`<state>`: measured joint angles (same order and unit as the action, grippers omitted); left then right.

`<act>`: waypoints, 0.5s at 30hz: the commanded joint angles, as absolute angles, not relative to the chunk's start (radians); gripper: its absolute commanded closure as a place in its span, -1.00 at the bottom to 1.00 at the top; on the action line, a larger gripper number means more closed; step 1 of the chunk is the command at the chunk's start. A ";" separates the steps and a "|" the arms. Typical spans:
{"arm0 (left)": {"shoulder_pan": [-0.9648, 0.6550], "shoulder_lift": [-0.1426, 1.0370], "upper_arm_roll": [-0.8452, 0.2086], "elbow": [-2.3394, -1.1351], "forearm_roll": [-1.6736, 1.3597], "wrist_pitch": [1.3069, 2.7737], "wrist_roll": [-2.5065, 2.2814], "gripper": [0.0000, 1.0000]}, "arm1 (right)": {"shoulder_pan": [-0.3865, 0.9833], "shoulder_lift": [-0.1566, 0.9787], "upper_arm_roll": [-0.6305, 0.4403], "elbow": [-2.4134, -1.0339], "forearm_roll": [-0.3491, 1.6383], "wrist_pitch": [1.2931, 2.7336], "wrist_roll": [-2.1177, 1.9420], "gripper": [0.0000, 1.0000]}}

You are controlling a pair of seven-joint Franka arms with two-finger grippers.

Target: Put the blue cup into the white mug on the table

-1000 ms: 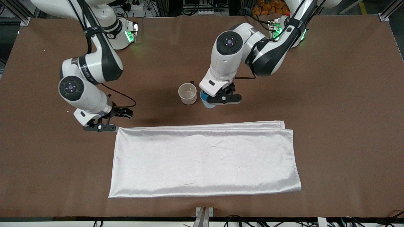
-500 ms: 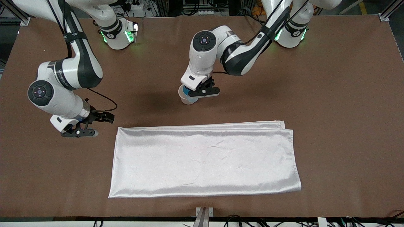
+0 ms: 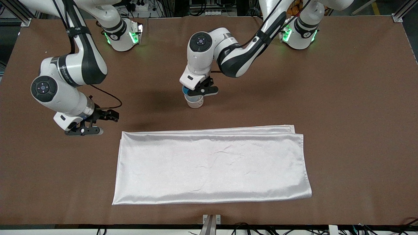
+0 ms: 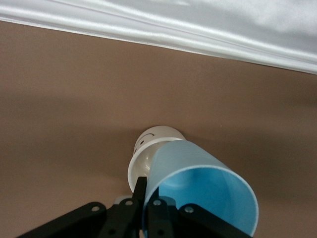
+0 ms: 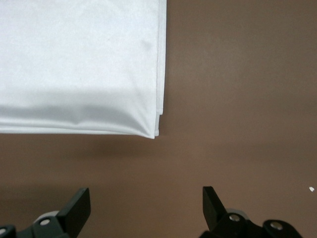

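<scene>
Holds the blue cup [image 3: 188, 92] up in the air, in the upper centre of the front view, directly over the white mug [image 3: 195, 102]. Pinches its thin wall between the shut fingers of the left claw [image 3: 193, 94]. In the left wrist view, shows the cup [image 4: 203, 183] with its bright mouth toward the camera and its narrow bottom overlapping the mug's rim [image 4: 148, 158]; cannot tell whether that bottom already dips inside or only hangs above the opening.

A second ago, had the cup beside the mug, toward the left arm's end of the counter [image 3: 343, 98]; since then, has swung it across to line up with the mug. Leaves the mug itself upright and unmoved, higher in the frame than the white cloth [image 3: 212, 166] and clear of it.

Means the carry looks finished. Leaves, by this judgement, lowering straight down and letting go, with little room to spare since the cup is barely narrower than the mug. Risks catching the rim or tipping the mug if off centre.

Toward the right arm's end, keeps the right claw [image 3: 111, 116] spread wide and empty, high over bare counter by the cloth's corner, drawn outward from where it stood; waits.
</scene>
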<state>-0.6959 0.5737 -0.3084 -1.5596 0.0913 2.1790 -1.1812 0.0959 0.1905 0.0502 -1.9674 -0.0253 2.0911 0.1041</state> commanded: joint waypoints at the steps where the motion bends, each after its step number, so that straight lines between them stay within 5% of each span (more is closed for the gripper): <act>1: -0.712 0.575 -0.301 -1.559 0.089 2.186 -1.207 1.00 | 0.083 0.032 0.061 -2.112 -0.037 2.118 0.080 -1.00; 15: -0.739 0.621 -0.296 -1.555 0.130 2.186 -1.243 1.00 | 0.058 -0.034 0.060 -2.140 -0.037 2.112 0.009 -1.00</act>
<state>-0.7293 0.6120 -0.3054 -1.5613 0.1015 2.1790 -1.2080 0.0768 -0.0128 0.0488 -2.1247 -0.0255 2.1055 0.0255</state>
